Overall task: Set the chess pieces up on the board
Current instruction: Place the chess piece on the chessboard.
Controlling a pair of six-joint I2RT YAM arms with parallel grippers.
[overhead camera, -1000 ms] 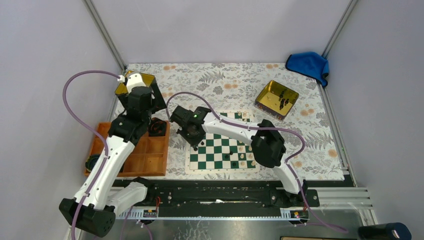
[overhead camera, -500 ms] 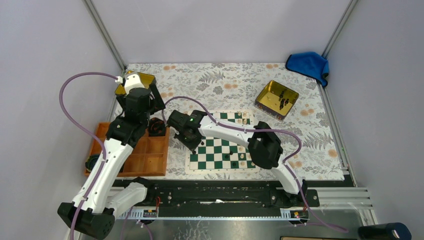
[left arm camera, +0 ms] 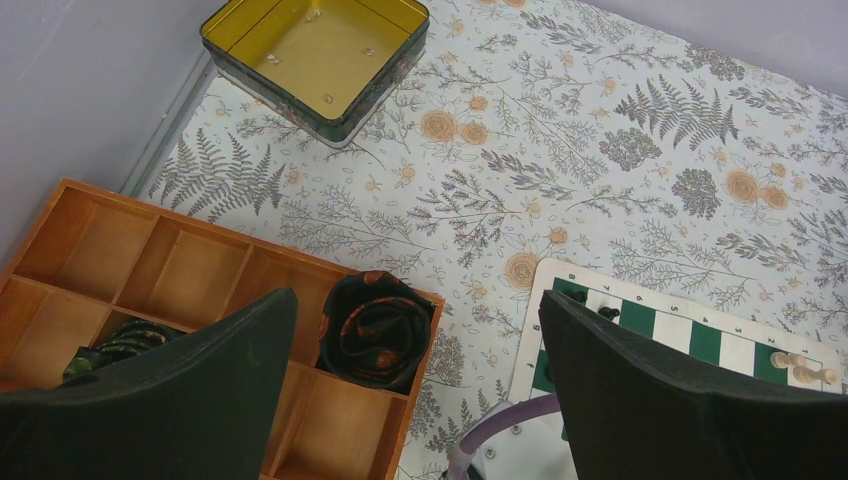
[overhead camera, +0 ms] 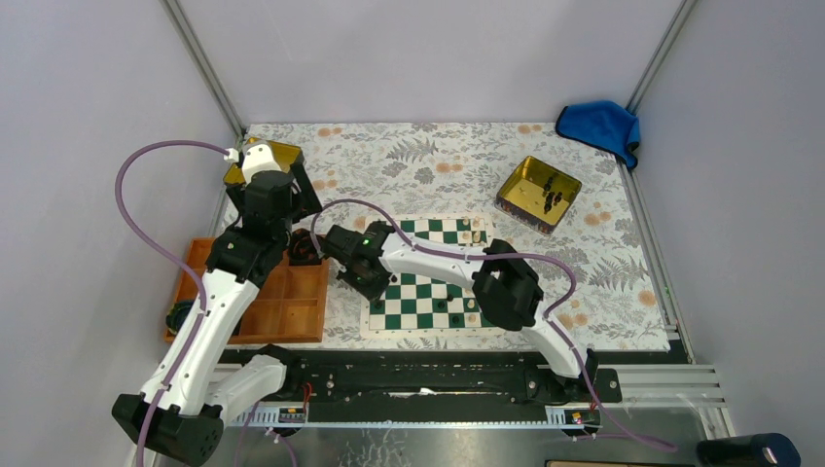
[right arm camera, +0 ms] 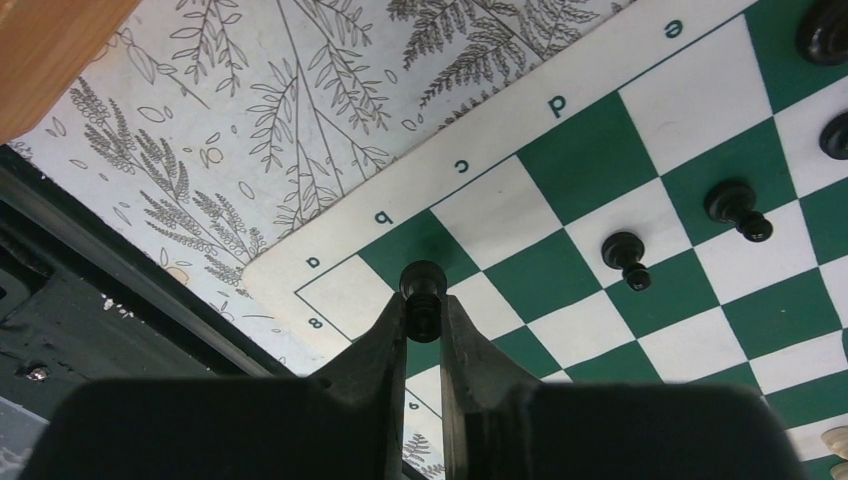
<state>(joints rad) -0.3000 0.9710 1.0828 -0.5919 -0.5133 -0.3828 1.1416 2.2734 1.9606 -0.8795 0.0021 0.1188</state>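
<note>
right gripper (right arm camera: 423,312): narrow, clamped on black pawn (right arm camera: 423,278) | pawn: at chessboard (right arm camera: 590,160) corner by a/b labels, contact unclear | left gripper (left arm camera: 415,300): wide, holding nothing, above wooden tray (left arm camera: 100,250)

Right gripper (right arm camera: 424,305): fingers closed on one small black piece (right arm camera: 423,279), held over the corner of the board (right arm camera: 590,160) by border letters a and b. Two black pawns (right arm camera: 627,257) (right arm camera: 737,207) stand apart on squares further in. Floral cloth (right arm camera: 300,120) and a wooden tray (right arm camera: 50,50) corner lie beyond the board.
</note>
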